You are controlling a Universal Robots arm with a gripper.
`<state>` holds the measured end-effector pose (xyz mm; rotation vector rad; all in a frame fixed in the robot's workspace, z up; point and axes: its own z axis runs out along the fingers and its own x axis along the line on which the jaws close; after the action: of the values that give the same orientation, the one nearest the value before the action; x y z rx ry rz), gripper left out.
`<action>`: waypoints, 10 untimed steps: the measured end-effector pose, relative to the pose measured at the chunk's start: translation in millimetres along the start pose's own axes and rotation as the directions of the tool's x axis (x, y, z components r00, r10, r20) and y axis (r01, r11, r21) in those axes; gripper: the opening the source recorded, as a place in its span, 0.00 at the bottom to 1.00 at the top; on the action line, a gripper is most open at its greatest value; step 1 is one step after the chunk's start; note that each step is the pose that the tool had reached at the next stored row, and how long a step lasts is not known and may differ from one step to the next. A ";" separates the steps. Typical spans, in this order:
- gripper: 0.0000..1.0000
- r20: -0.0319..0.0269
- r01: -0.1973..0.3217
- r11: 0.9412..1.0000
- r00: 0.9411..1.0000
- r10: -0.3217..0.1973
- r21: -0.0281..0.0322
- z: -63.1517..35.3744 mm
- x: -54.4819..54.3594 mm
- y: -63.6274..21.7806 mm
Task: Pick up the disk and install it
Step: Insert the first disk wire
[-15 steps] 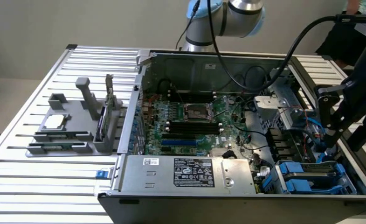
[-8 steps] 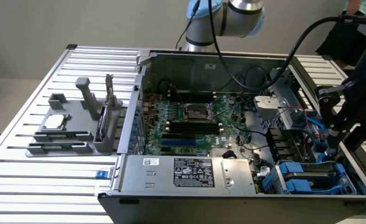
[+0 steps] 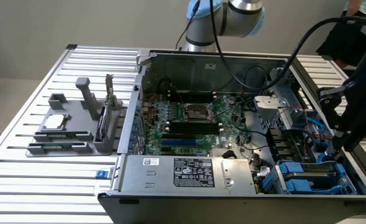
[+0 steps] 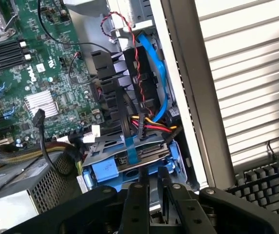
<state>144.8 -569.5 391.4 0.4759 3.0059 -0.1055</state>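
The disk (image 3: 307, 173) lies in the drive bay at the open computer case's front corner, on the exterior view's right. It is a grey metal drive framed by a blue caddy. My gripper (image 3: 339, 142) hangs from the dark wrist just above that bay. In the wrist view the gripper (image 4: 153, 171) sits right at the near edge of the disk (image 4: 149, 150). Whether it touches the caddy I cannot tell. A blue ribbon and a bundle of red, yellow and black wires run behind the drive bay.
The case wall (image 4: 188, 97) rises close beside the bay. Cables (image 4: 141, 127) hang behind the bay. The silver power supply (image 3: 189, 172) and the motherboard (image 3: 189, 121) fill the rest of the case. A grey fixture (image 3: 71, 135) stands on the slatted table. A keyboard (image 4: 261, 180) lies outside the case.
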 end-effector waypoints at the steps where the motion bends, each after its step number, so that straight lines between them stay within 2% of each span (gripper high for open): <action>1: 0.22 0.000 -0.004 1.000 1.000 0.004 0.000 0.3 -0.5 0.3; 10: 0.22 -0.001 -0.034 0.999 0.999 0.034 0.002 3.9 -3.0 3.7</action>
<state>149.1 -567.2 387.6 0.5277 2.9973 -0.1060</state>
